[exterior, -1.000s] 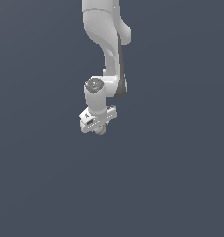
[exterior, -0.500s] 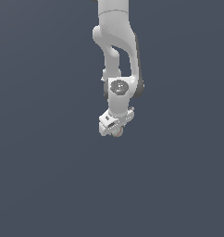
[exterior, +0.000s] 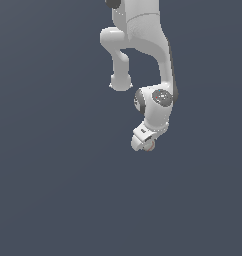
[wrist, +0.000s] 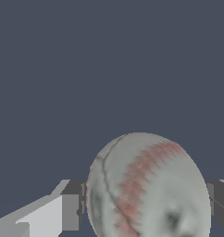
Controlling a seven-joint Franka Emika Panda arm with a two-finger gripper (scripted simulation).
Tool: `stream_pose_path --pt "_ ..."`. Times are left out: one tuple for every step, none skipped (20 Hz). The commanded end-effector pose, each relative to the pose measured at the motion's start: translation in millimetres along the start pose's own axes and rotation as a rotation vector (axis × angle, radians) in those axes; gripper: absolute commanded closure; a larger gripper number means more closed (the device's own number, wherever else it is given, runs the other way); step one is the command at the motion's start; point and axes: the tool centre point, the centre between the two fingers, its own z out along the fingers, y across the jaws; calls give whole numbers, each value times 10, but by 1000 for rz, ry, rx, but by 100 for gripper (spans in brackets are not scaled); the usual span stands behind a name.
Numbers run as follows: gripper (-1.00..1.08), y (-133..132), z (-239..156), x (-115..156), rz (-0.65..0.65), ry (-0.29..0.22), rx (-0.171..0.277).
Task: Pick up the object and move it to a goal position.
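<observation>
Slippage is the main worry — the ball (wrist: 148,187) is round and smooth, held only at its two sides between the fingers (wrist: 72,206) of the hand (wrist: 148,208), which is clamped on it. A quick swing of the arm (exterior: 143,55) could, I judge, roll it out of that narrow hold before any goal is reached.

From the wrist, the ball fills the gap, its reddish stitching plain, with a dark finger pad touching each side. The exterior view shows none of that — only the hand (exterior: 143,144) hanging low under the bent arm, the ball (exterior: 149,145) a small pale lump at its tip. No table shows in either view.
</observation>
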Motion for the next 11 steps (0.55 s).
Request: stream_pose_path --pt "108 -132 -11 151 2 1 -1" --pt "108 -175 -12 198 2 1 -1" --pt "108 -212 -12 239 2 1 -1" --pt "108 -243 -13 275 2 1 -1" --pt "108 -269 -14 305 2 1 -1" --pt "108 -289 -14 330 2 1 -1" --pt "108 -304 -14 350 2 1 -1" --pt "108 -315 -15 364 2 1 -1" --pt "108 -321 -15 375 2 1 -1" --pt "108 -327 -14 381 2 1 -1" --pt "108 -328 -14 383 2 1 -1"
